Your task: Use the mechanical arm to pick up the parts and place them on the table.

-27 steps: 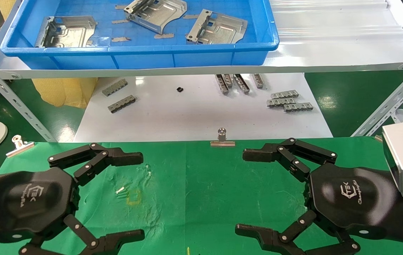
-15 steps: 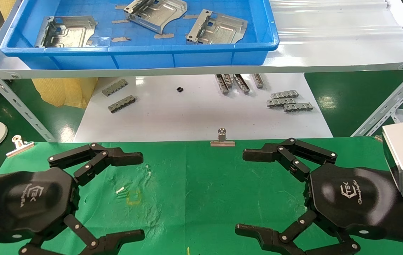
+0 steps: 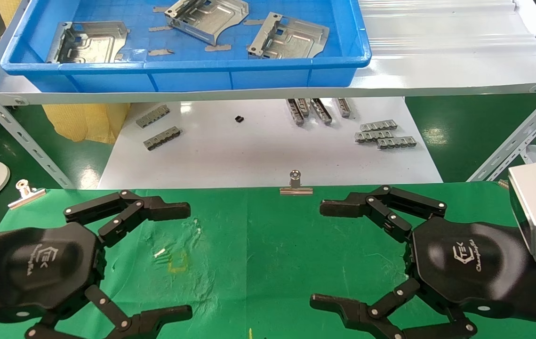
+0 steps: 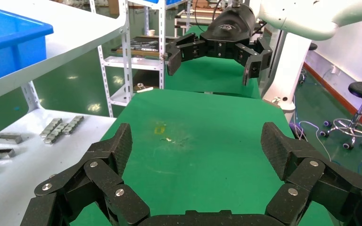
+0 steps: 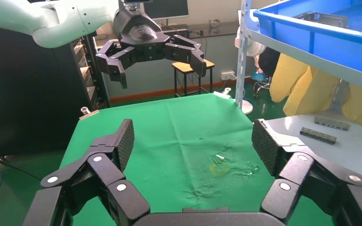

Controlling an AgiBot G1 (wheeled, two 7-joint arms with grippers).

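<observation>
Both grippers hover above the table (image 3: 268,245), which is covered w/ green cloth. The left gripper (image 3: 188,259) is on the left side, fingers spread wide, nothing between them. The right gripper (image 3: 317,254) is on the right side, fingers also spread wide and empty. The two face each other, well apart.

The parts are 3 silver plates in the blue tray (image 3: 183,77) on the shelf beyond the table: one (image 3: 90,42) at the left, one (image 3: 207,15) in the middle, tilted, and one (image 3: 290,36) at the right. No gripper touches them.

Under the shelf is a white board (image 3: 258,150) w/ small grey toothed strips (image 3: 384,135). A binder clip (image 3: 296,184) sits at the far edge of the cloth, approx. in the middle.
</observation>
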